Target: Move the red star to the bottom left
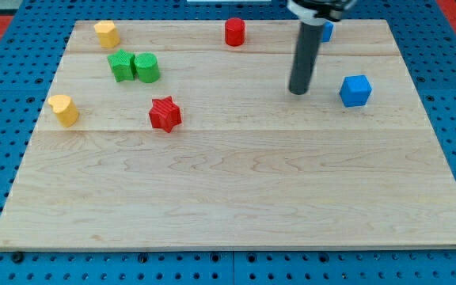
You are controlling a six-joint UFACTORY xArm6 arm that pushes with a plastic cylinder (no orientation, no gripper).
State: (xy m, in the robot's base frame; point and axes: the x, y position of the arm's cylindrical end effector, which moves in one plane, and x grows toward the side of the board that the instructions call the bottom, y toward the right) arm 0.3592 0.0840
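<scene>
The wooden board [236, 198] fills the view. I carry no fingers, only a dark rod; my tip [298, 92] rests near the blue cube [355, 90], on its left. The red star [165, 114] lies well apart toward the view's left, between the yellow heart [64, 109] and my tip, below the green star [121, 65].

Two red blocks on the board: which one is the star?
The red star, left of centre, has points; the red cylinder at the view's top is round.

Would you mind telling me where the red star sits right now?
The red star lies left of the board's centre, below the two green blocks and right of the yellow heart; my tip is far to its right.
</scene>
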